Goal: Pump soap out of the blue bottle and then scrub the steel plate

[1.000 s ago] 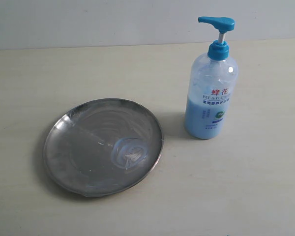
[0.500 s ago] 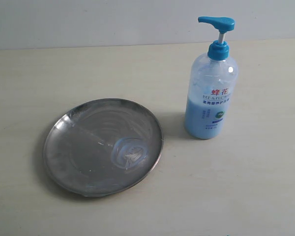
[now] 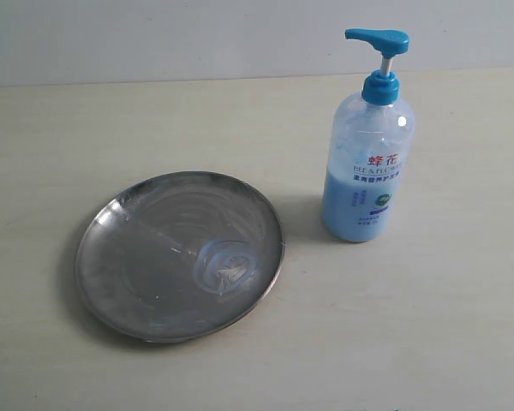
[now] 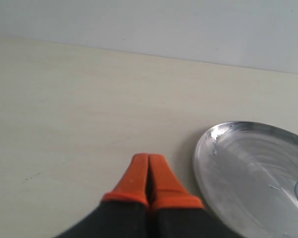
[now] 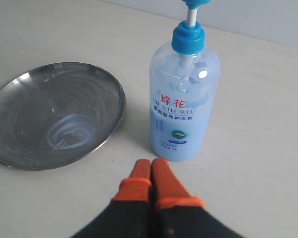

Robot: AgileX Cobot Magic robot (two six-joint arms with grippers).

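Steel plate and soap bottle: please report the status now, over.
Left gripper shut, empty, beside steel plate. Right gripper shut, empty, facing blue bottle, not touching. Soap smeared in a swirl on plate. No obstruction seen.

The steel plate (image 3: pixel 124 257), shiny and scratched, lies flat at left. A whitish-blue swirl of soap (image 3: pixel 227 268) smears its near right part. The blue bottle (image 3: pixel 367 163) stands upright to its right, not touching, with blue liquid in its lower part.

left claw (image 4: pixel 148 157), right claw (image 5: pixel 150 162) apparently closed
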